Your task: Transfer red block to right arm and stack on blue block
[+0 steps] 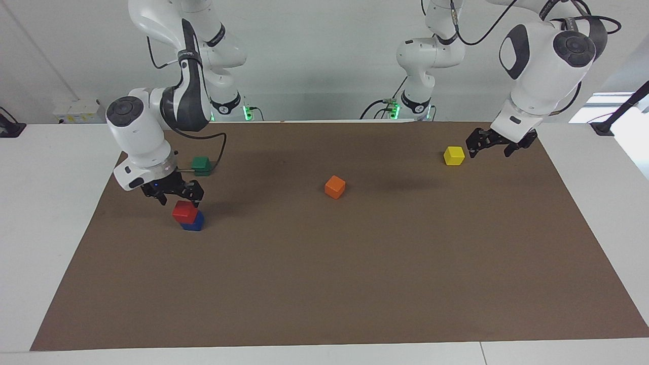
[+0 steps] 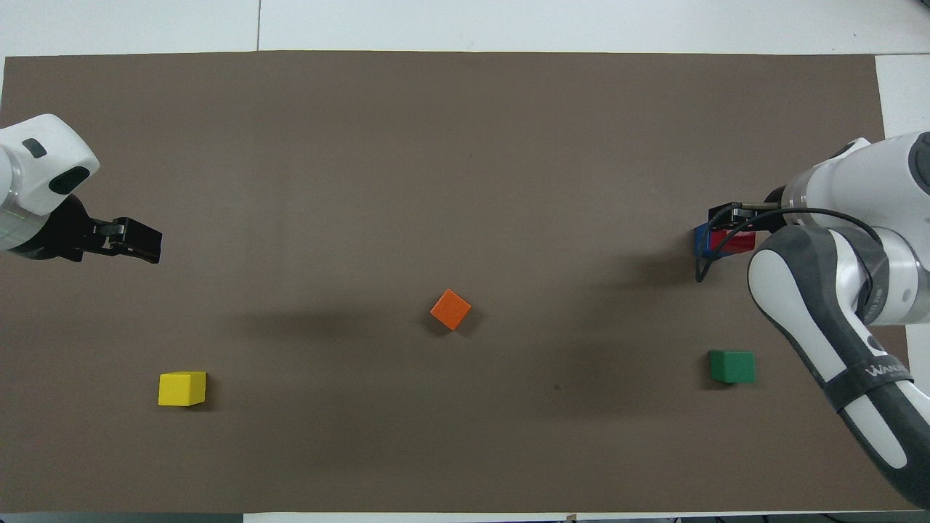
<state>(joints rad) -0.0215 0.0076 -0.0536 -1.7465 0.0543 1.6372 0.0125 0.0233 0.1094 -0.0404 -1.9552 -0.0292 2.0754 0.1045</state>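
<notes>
The red block (image 1: 183,212) rests on top of the blue block (image 1: 195,223) at the right arm's end of the brown mat, and nothing grips it. In the overhead view the red block (image 2: 735,241) and an edge of the blue block (image 2: 700,240) show under the wrist. My right gripper (image 1: 180,201) hangs open just above the red block, with its fingers spread clear of the block's sides. My left gripper (image 1: 490,151) waits open and empty in the air at the left arm's end, beside the yellow cube (image 1: 454,155).
An orange cube (image 1: 334,186) lies mid-mat. A green cube (image 1: 201,165) sits nearer to the robots than the stack, close to the right arm's wrist cable. The brown mat (image 1: 355,284) covers most of the white table.
</notes>
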